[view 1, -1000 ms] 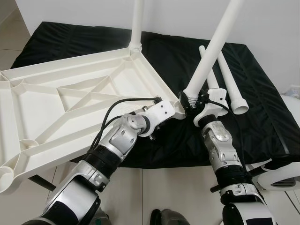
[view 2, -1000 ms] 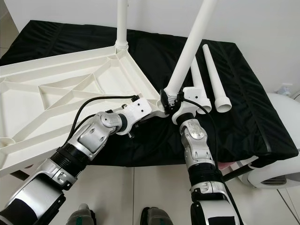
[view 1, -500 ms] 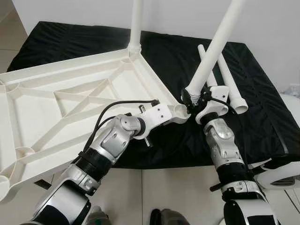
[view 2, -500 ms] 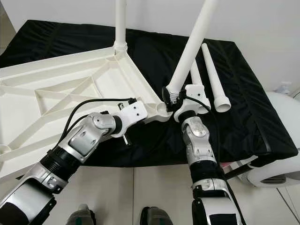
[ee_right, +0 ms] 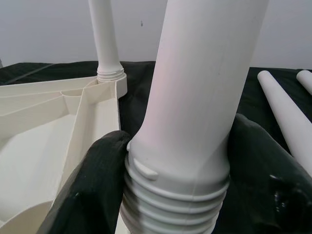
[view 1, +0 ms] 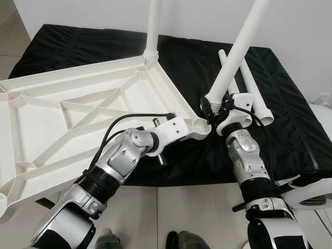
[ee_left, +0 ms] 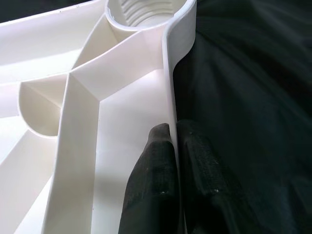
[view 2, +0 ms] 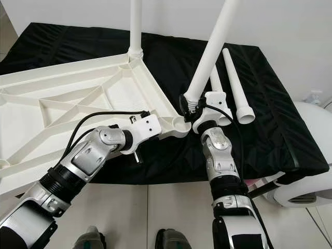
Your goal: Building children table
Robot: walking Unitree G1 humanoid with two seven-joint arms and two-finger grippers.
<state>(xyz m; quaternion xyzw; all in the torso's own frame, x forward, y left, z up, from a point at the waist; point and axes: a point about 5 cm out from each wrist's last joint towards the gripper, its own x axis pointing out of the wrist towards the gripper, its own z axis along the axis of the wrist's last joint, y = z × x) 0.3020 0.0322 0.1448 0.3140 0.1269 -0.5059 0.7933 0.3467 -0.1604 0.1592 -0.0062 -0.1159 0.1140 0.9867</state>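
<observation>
1. We see the white ribbed plastic tabletop [view 1: 78, 114] lying upside down, partly on the black quilted cloth [view 1: 290, 119] and partly overhanging the floor. This way up, its corner sockets face upward to take the legs.

2. Our left gripper [ee_left: 175, 165] is pinched narrowly on the thin side wall of the tabletop, one black finger inside the rim and one outside. It sits just short of the near corner socket [view 1: 199, 126]. We judge this grip is there to steady the corner while a leg goes in.

3. Our right gripper [ee_right: 175, 165] clasps the long white plastic tube leg [view 1: 236, 57] just above its threaded end, a finger on each side. The leg leans up and away to the right. Its threaded end hovers just beside the open socket, close to its rim and not yet seated.

4. We judge the current step to be lining up and screwing in the second leg. The tilt would have to be taken out before the thread can bite.

5. One upright white leg [view 1: 152, 26] is already fitted at the far corner. Two spare white legs [view 1: 254, 91] lie side by side on the cloth behind the right wrist.

6. The cloth covers a low platform set against a plain white wall [view 1: 202, 15]. Pale floor tiles [view 1: 197, 212] run beneath us, and a rounded white object [view 1: 316, 194] sits low at the right edge.
</observation>
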